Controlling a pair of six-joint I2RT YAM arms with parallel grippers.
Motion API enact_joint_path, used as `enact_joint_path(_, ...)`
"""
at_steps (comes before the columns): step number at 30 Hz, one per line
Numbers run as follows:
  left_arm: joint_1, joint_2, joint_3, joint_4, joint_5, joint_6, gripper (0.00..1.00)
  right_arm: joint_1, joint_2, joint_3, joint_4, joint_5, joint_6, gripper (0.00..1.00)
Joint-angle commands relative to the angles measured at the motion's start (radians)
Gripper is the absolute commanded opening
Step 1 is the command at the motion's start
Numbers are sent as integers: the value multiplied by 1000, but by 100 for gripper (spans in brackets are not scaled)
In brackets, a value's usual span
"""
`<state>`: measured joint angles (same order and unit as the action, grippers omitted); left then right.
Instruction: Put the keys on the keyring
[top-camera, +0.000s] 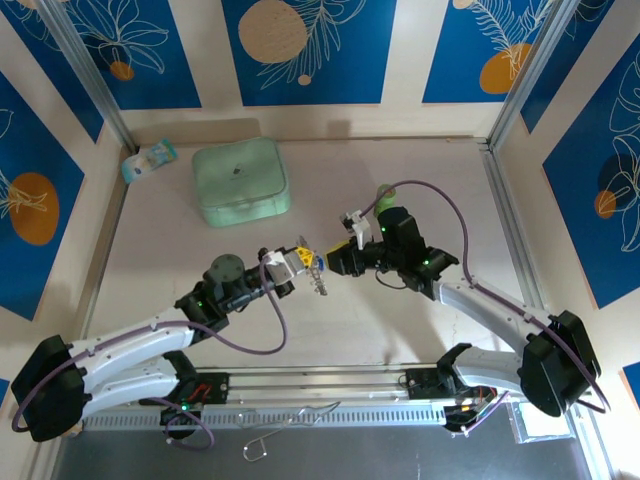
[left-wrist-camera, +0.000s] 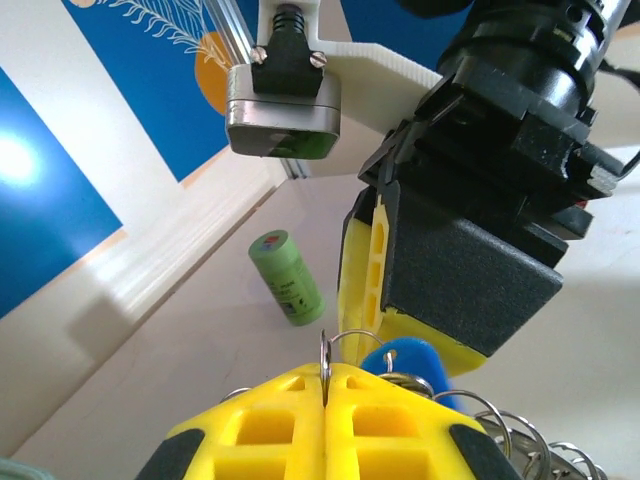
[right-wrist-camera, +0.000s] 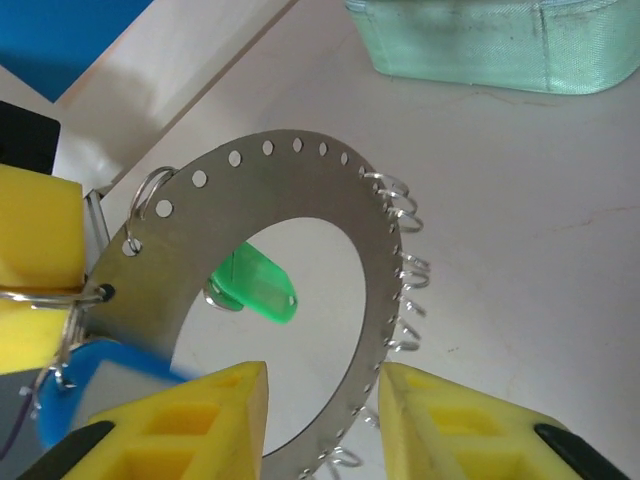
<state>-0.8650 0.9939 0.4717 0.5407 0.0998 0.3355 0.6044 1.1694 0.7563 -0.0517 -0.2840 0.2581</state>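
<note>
Beige matte table (top-camera: 400, 330), blue leaf-print walls (top-camera: 300, 50) | flat perforated steel keyring (right-wrist-camera: 300, 190) was midair, edge pinched tight by left gripper (left-wrist-camera: 325, 385) | glossy green key (right-wrist-camera: 262, 290) showed through its hollow | right gripper (right-wrist-camera: 322, 380) sat parted, holding nothing

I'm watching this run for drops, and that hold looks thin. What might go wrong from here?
1. The left gripper pinches the keyring by its thin edge alone, while the right gripper has its fingers apart near the rim; the ring may pivot or slip out.
2. The blue key sits close beside both grippers' fingers, so a closing move may knock it.
3. The green key shows through the hollow centre; a jolt may shake it off.
</note>
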Motion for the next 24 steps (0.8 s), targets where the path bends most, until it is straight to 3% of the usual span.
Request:
enact_joint_path(1, 34, -8, -14, 129, 94, -125, 0, -26, -73, 34, -63, -93, -153, 37)
enact_joint_path(5, 67, 9, -29, 173, 167, -192, 0, -35, -173, 8, -64, -6, -329, 37)
enact_joint_path(8, 76, 21, -43, 213, 181, -207, 0, -41, -197, 45, -116, -32, -380, 36)
enact_joint_path(15, 87, 52, -82, 339, 197, -219, 0, -41, -123, 196, -243, -107, -173, 35)
enact_joint_path(24, 97, 101, -90, 405, 239, -281, 0, -41, -41, 272, -330, -211, -146, 39)
